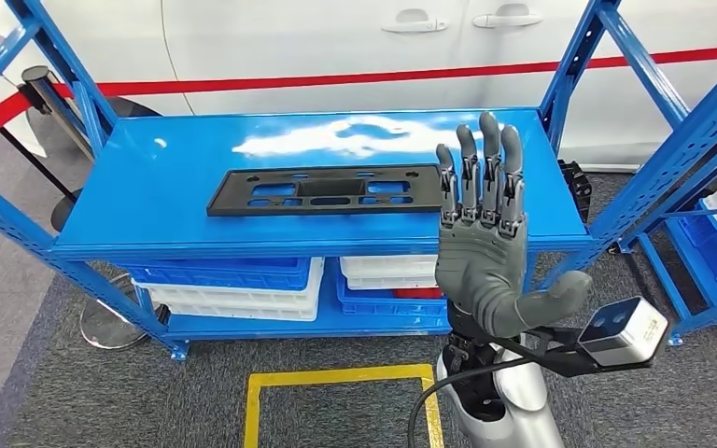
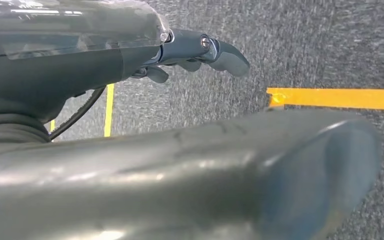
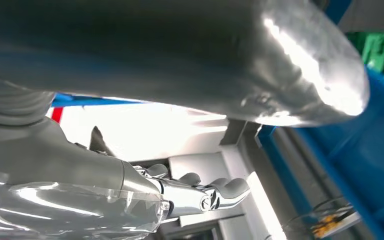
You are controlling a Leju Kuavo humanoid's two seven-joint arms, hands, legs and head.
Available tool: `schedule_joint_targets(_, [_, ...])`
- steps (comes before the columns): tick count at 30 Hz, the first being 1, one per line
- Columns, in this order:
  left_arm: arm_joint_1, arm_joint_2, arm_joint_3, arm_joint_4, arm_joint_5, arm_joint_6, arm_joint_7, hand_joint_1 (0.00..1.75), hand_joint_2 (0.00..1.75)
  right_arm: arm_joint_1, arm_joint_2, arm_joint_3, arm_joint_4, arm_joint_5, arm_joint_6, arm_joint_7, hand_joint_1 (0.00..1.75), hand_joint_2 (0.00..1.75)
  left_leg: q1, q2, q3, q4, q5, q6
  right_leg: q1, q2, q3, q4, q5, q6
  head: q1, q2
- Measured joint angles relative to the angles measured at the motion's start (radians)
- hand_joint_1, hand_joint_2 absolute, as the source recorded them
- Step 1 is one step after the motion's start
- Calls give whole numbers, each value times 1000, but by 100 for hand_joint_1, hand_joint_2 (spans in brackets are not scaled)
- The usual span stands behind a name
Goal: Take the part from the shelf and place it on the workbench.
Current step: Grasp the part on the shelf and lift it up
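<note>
A long flat black part (image 1: 327,189) with cut-out slots lies on the top of the blue shelf unit (image 1: 149,177), near its front edge. My right hand (image 1: 485,243) is raised in front of the shelf at the part's right end, palm facing me, fingers straight and spread, thumb out to the side, holding nothing. In the right wrist view the right hand's fingers (image 3: 215,192) stretch out with nothing in them. My left hand (image 2: 200,52) hangs over the grey carpet, its fingers slightly curved and holding nothing.
Blue and white bins (image 1: 243,285) sit on the shelf's lower level. A second blue rack (image 1: 700,187) stands at the right. A white car body (image 1: 336,47) is behind the shelf. Yellow floor tape (image 1: 336,383) marks the carpet in front.
</note>
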Motion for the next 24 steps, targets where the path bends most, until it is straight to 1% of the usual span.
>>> schedule_joint_targets(1, [1, 0, 1, 0, 0, 0, 0, 0, 0, 3, 0, 0, 2, 0, -5, 4, 0, 175, 2, 0, -7, -11, 21, -2, -1, 1, 6, 1, -5, 2, 0, 0])
schedule_joint_targets(2, [2, 1, 1, 0, 1, 0, 0, 0, 0, 4, 0, 0, 4, 0, -7, 6, 0, 175, 4, 0, 6, -62, 65, -5, -3, 2, 15, 3, -12, 5, 0, 0])
schedule_joint_targets(3, [3, 2, 2, 0, 1, 0, -1, 0, 0, 6, 0, 0, 5, 0, -8, 8, 0, 175, 6, 1, 29, -131, 113, -6, -5, 3, 23, 4, -19, 9, 0, 0])
schedule_joint_targets(4, [3, 2, 4, 0, 1, 0, -1, 0, 0, 6, 0, 0, 6, 0, -8, 8, 0, 175, 6, 1, 47, -191, 143, -6, -6, 3, 29, 7, -25, 14, 0, 0])
schedule_joint_targets(5, [2, 2, 5, 1, 1, -1, -2, 0, 0, 7, -1, 0, 8, 0, -8, 9, 0, 175, 4, 2, 62, -236, 164, -2, -6, 3, 31, 8, -30, 19, -1, 0])
schedule_joint_targets(6, [2, 3, 6, 1, 0, -1, -4, 0, 0, 9, -1, 0, 9, -1, -7, 10, 0, 175, 1, 2, 65, -254, 169, 5, -5, 3, 31, 9, -33, 25, -1, 0])
schedule_joint_targets(7, [3, 3, 7, 2, 0, -1, -5, 0, 0, 10, -2, 0, 10, -2, -6, 10, 0, 175, -2, 1, 64, -256, 165, 13, -4, 3, 30, 9, -34, 31, -2, 0])
schedule_joint_targets(8, [3, 3, 8, 2, 0, -1, -6, 0, 0, 12, -2, 0, 10, -3, -5, 10, 0, 175, -2, 1, 65, -259, 170, 22, -4, 4, 30, 8, -37, 38, -2, 0])
schedule_joint_targets(9, [5, 4, 8, 2, 0, -2, -7, 0, 0, 13, -3, 0, 11, -4, -4, 9, 0, 175, -1, 0, 68, -262, 173, 29, -5, 3, 31, 11, -43, 44, -1, 0])
schedule_joint_targets(10, [6, 4, 8, 2, 0, -2, -8, 0, 0, 14, -4, 1, 10, -5, -2, 7, 0, 175, 0, 1, 71, -266, 174, 35, -6, 2, 26, 26, -55, 48, -1, 0])
schedule_joint_targets(11, [5, 4, 8, 2, 0, -3, -9, 0, 0, 14, -5, 1, 10, -6, -1, 5, 0, 175, 2, 1, 75, -270, 174, 41, -6, 2, 10, 61, -75, 52, 0, 0])
schedule_joint_targets(12, [4, 4, 9, 2, -1, -5, -10, 0, 0, 16, -7, 1, 11, -6, 0, 4, 0, 175, 2, 1, 77, -272, 172, 47, -7, 1, -20, 119, -104, 54, 1, 0])
schedule_joint_targets(13, [3, 4, 9, 2, -1, -6, -10, 0, 0, 18, -10, 1, 11, -6, 1, 2, 0, 175, 1, 1, 79, -272, 170, 51, -7, 1, -60, 190, -133, 55, 2, 0])
schedule_joint_targets(14, [3, 4, 9, 2, -1, -7, -11, 0, 0, 22, -13, 1, 12, -7, 2, 1, 0, 175, -1, 1, 80, -271, 167, 54, -6, 1, -98, 255, -152, 56, 2, 0])
schedule_joint_targets(15, [3, 4, 9, 2, -1, -8, -11, 0, 0, 25, -17, 1, 14, -7, 4, -1, 0, 175, -2, 1, 83, -271, 164, 55, -6, 1, -126, 295, -155, 57, 2, 0])
schedule_joint_targets(16, [4, 4, 9, 2, -1, -8, -11, 0, 0, 27, -19, 1, 15, -8, 5, -3, 0, 175, -4, 0, 87, -270, 160, 56, -6, 1, -135, 296, -136, 55, 2, 0])
schedule_joint_targets(17, [4, 4, 9, 2, -1, -8, -11, 0, 0, 28, -21, 1, 16, -8, 8, -4, 0, 175, -5, -1, 93, -269, 155, 55, -6, 1, -123, 259, -101, 52, 2, 0])
schedule_joint_targets(18, [4, 4, 9, 2, -1, -9, -11, 0, 0, 28, -23, 1, 16, -8, 12, -6, 0, 175, -6, -2, 101, -269, 150, 54, -5, 1, -95, 190, -56, 46, 2, 0])
schedule_joint_targets(19, [3, 3, 9, 2, -1, -9, -11, 0, 0, 28, -25, 1, 17, -8, 15, -9, 0, 175, -8, -2, 107, -268, 144, 51, -1, 1, -64, 122, -23, 40, 2, 0])
schedule_joint_targets(20, [3, 3, 9, 2, -2, -10, -11, 0, 0, 27, -26, 1, 17, -8, 17, -11, 0, 175, -10, -3, 112, -267, 139, 47, 1, 1, -39, 66, -2, 36, 2, 0])
schedule_joint_targets(21, [2, 3, 9, 2, -2, -10, -11, 0, 0, 27, -27, 1, 17, -8, 18, -12, 0, 175, -11, -3, 114, -267, 135, 43, 4, 1, -24, 31, 5, 32, 2, 0])
schedule_joint_targets(22, [2, 3, 9, 2, -3, -11, -11, 0, 0, 27, -29, 1, 18, -8, 19, -13, 0, 175, -12, -2, 114, -267, 132, 37, 6, 2, -20, 22, 0, 30, 2, 0])
schedule_joint_targets(24, [0, 3, 9, 2, -4, -11, -11, 0, 0, 27, -30, 1, 18, -7, 19, -15, 0, 87, -11, -1, 118, -269, 128, 27, 2, 3, -16, 14, -1, 24, 2, 0])
